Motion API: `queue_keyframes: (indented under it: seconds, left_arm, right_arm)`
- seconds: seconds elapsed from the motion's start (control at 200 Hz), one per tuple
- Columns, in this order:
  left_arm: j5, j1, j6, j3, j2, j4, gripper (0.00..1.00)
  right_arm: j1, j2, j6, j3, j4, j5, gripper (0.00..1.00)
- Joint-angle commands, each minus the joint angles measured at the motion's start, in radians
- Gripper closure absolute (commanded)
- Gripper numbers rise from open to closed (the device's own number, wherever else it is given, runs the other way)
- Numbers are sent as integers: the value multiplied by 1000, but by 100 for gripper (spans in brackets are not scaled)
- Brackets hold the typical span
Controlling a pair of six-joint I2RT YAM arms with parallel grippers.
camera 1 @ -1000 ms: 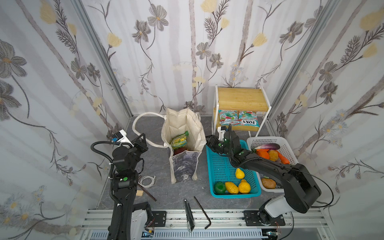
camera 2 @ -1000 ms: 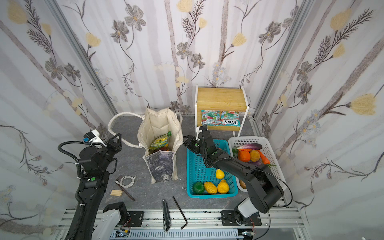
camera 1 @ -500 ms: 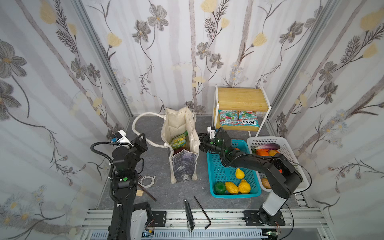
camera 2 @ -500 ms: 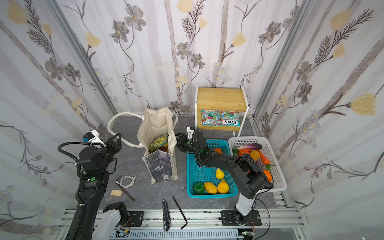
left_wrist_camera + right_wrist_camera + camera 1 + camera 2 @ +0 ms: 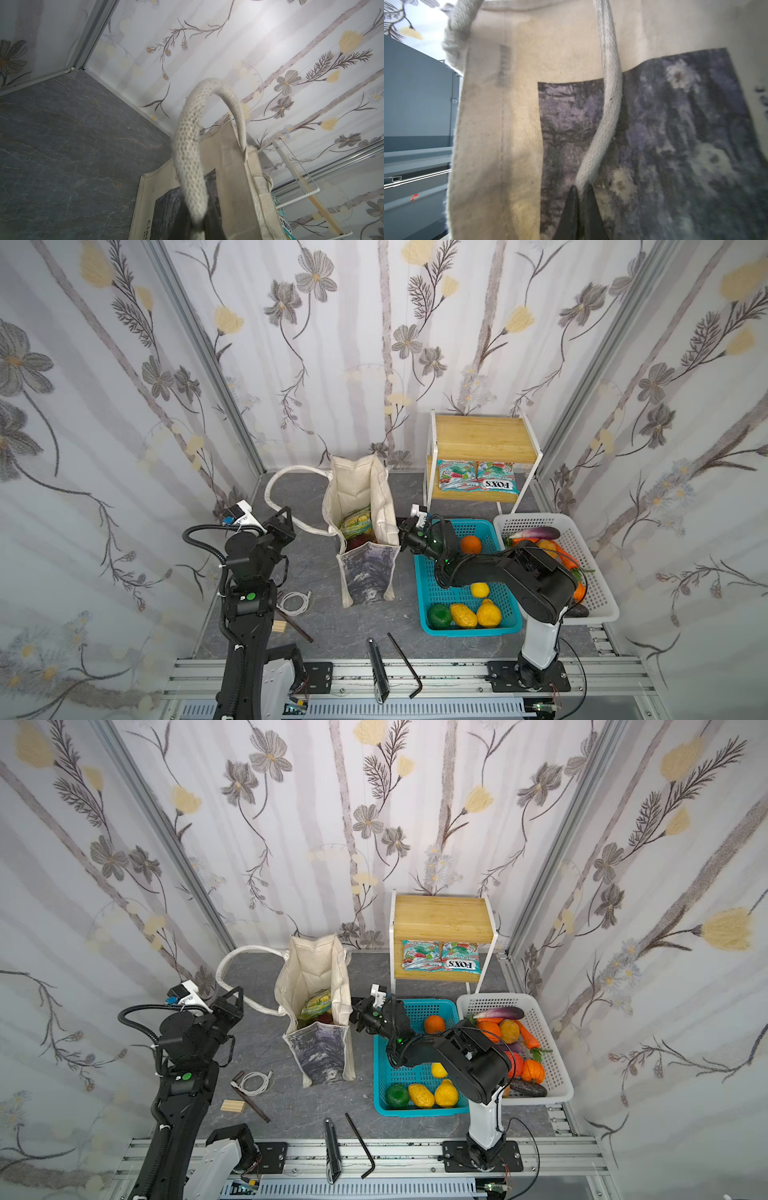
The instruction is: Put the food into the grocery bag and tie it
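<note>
While left end effector (image 5: 286, 517) pinches the left handle (image 5: 188, 158), right end effector (image 5: 581, 195) clamped on right handle (image 5: 610, 93)

Handle (image 5: 191, 158) (cream, woven) arcs from end effector (image 5: 198, 227) to grocery bag (image 5: 234, 176) rim.

Floral wallpaper (image 5: 374, 344) covers the three walls. The floor (image 5: 328, 626) is dark grey with a stone pattern. A white-framed wooden shelf (image 5: 482, 439) stands against the rear wall.

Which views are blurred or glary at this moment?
Both top views: sharp, evenly lit. Left wrist: handle soft close to the lens, wall washed out by glare. Right wrist: bag blurred in parts.
</note>
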Motion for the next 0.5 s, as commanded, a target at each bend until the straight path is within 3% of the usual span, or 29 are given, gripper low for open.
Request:
queue_keyframes:
  seconds: [0.0,0.19,0.26,0.415,0.495]
  left_arm:
    - [22,3,-14,30,3,37,100]
    - [18,5,-13,37,3,37,100]
    - [18,6,-15,36,0,37,100]
    - [12,7,-14,36,-14,36,100]
    - [17,8,-11,43,-19,33,100]
  right_arm:
    - [-27,-73,-53,-44,-2,34,100]
    - [-46,-261,-280,-115,-316,135,100]
    - [-48,-299,-304,-132,-358,178,100]
    - [-72,-302,-324,-117,-350,133,100]
    - [-67,-346,-431,-69,-512,177,100]
